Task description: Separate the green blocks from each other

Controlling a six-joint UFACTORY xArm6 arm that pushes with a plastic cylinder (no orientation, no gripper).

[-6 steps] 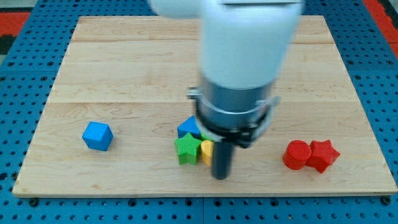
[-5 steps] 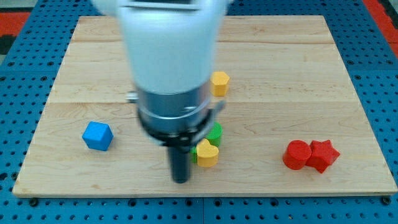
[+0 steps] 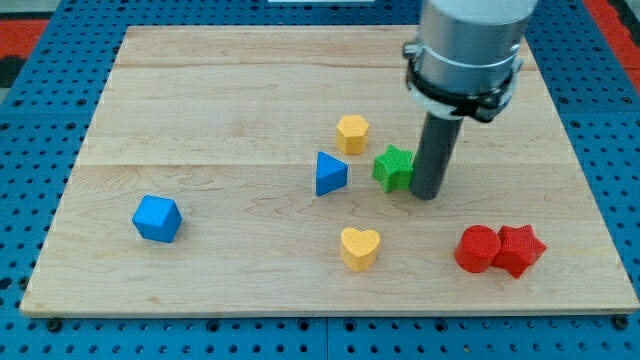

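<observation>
A green star block (image 3: 393, 167) lies right of the board's middle. My tip (image 3: 427, 196) stands right against the star's right side, touching or nearly touching it. Only this one green block shows; no second green block can be seen, and the rod and arm may hide it. A blue triangle block (image 3: 329, 173) lies to the left of the star, apart from it. A yellow hexagon block (image 3: 352, 133) lies up and to the left of the star.
A yellow heart block (image 3: 359, 248) lies near the board's bottom middle. A red cylinder (image 3: 477, 248) and a red star (image 3: 520, 249) touch each other at the bottom right. A blue cube (image 3: 157, 218) sits at the left. The wooden board (image 3: 200, 90) lies on a blue pegboard.
The arm has moved from the bottom middle to the view's right. The tight cluster has spread: the green star now lies up and right, and the blue triangle and yellow heart stand apart.
</observation>
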